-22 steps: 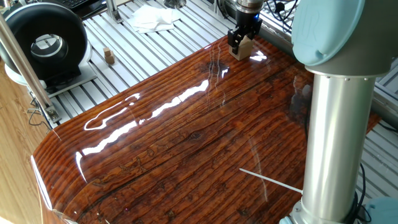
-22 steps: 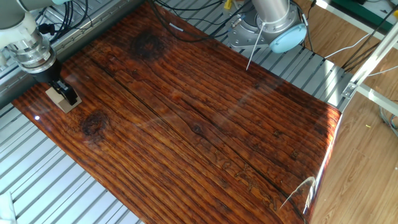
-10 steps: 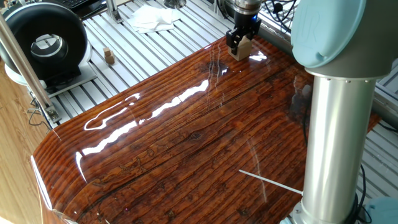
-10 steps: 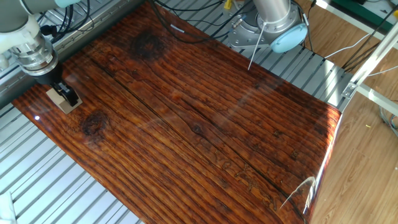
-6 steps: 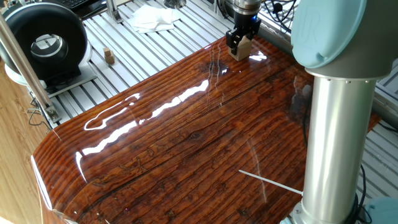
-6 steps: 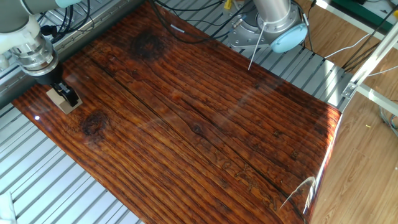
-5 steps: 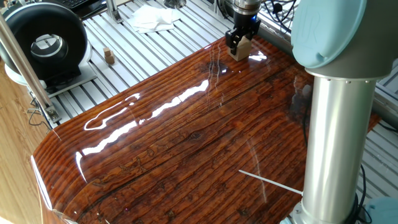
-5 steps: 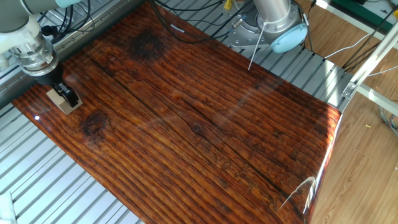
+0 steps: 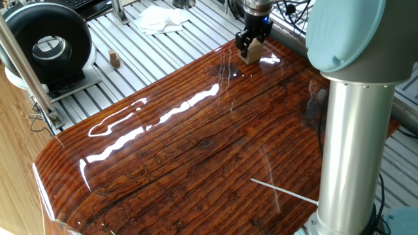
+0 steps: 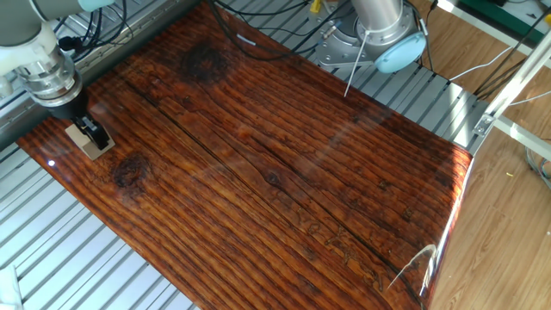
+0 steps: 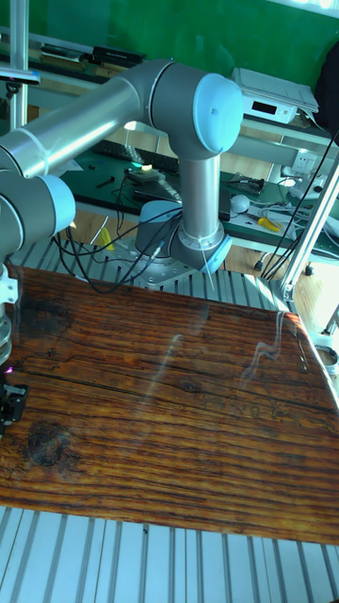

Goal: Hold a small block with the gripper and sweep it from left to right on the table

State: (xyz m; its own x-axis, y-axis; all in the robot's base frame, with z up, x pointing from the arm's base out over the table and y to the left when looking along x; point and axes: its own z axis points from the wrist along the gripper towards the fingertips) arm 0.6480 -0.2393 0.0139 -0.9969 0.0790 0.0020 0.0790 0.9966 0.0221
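Note:
The small block (image 9: 252, 54), a light-tan wooden cube, sits low over the far corner of the table (image 9: 196, 143), a glossy striped reddish-brown board. My black gripper (image 9: 251, 44) is shut on it from above, one finger on each side. In the other fixed view the small block (image 10: 91, 144) is near the left edge of the table (image 10: 284, 155), under the gripper (image 10: 89, 132) and its silver wrist. The tall fixed view shows the gripper (image 11: 10, 399) at the left border; the block cannot be made out there.
The arm's thick grey column (image 9: 353, 130) stands at the right, over its base (image 10: 379, 39). On the slatted aluminium (image 9: 157, 52) lie a tiny dark-brown piece (image 9: 115, 59), a white cloth (image 9: 160, 18) and a black round device (image 9: 46, 42). A thin white cable-tie end sticks out from the column.
The gripper, still shut on the block, has crept a few pixels along the table's far corner. Nothing else has moved.

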